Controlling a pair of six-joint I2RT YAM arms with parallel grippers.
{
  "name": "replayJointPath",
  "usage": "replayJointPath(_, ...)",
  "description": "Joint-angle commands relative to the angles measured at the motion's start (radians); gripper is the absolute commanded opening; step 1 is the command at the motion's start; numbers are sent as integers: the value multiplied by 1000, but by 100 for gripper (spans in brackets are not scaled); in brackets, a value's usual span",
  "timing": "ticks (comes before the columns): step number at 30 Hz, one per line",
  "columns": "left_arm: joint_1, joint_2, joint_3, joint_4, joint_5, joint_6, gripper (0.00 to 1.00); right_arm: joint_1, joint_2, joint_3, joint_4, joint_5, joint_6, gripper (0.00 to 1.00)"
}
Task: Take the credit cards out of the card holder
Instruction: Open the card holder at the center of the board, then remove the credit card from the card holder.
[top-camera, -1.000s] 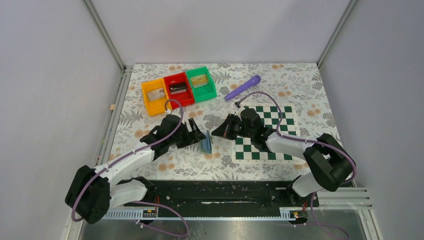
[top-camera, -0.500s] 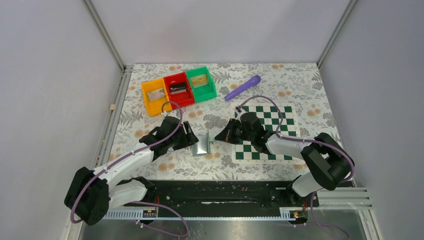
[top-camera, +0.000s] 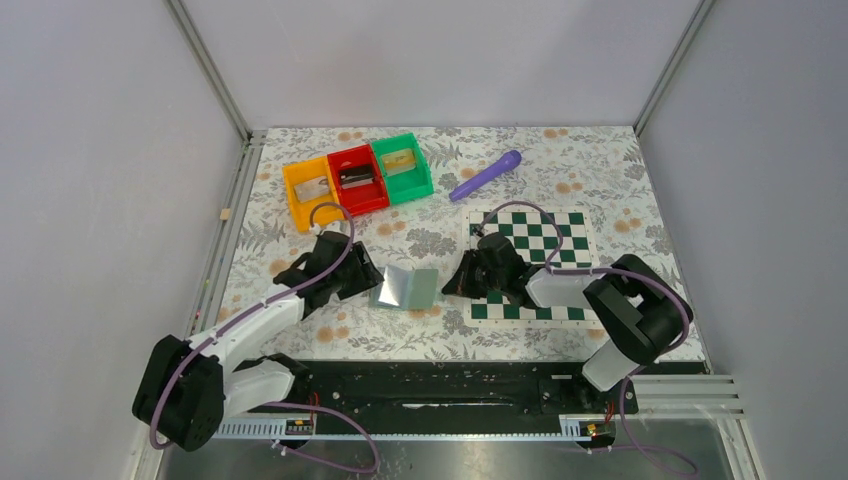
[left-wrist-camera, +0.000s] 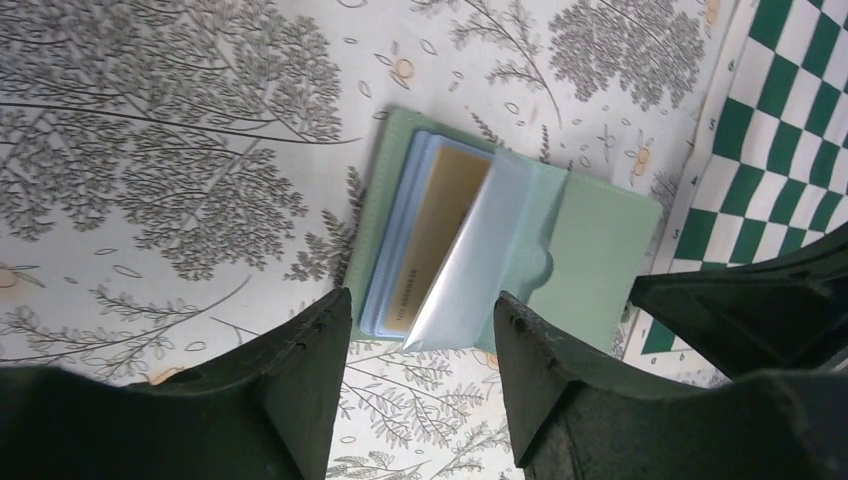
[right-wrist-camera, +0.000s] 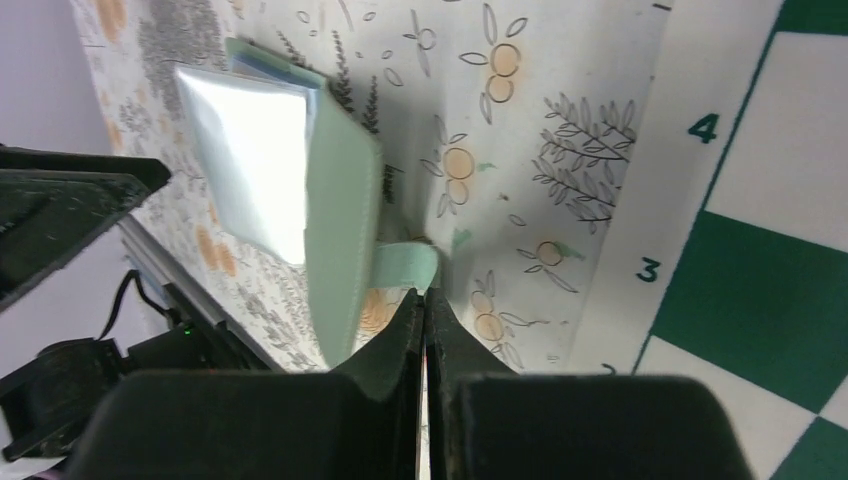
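Note:
The card holder (top-camera: 405, 288) lies spread open on the flowered table between my two grippers. In the left wrist view the card holder (left-wrist-camera: 600, 250) shows a tan credit card (left-wrist-camera: 445, 235) in its left pocket, with a silvery flap standing up over the middle. My left gripper (left-wrist-camera: 420, 340) is open and empty, hovering just short of the holder's near edge; in the top view my left gripper (top-camera: 362, 280) is at the holder's left side. My right gripper (right-wrist-camera: 425, 300) is shut on a teal-green edge of the card holder (right-wrist-camera: 340, 200), at its right side.
A green-and-white chessboard (top-camera: 545, 240) lies right of the holder, under the right arm. Orange (top-camera: 308, 190), red (top-camera: 357, 178) and green (top-camera: 402, 165) bins stand at the back left. A purple stick (top-camera: 485, 175) lies behind the chessboard.
The holder stood folded on edge between the grippers; now it lies spread open. My left gripper has drawn back to the left. My right gripper has moved right and lower.

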Motion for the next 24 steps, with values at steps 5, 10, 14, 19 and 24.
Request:
replayJointPath(5,49,-34,-41,44,72,21,53,-7,69,74,-69,44,-90,0)
replayJointPath(10,53,-15,-58,118,164,24,48,-9,92,114,-96,44,-116,0)
replayJointPath(14,53,34,-58,170,209,31,48,-14,102,146,-123,49,-148,0)
replayJointPath(19,53,78,-58,213,227,34,50,-19,107,165,-148,48,-167,0)
replayJointPath(24,52,70,-54,218,229,44,51,-24,108,172,-155,45,-173,0)
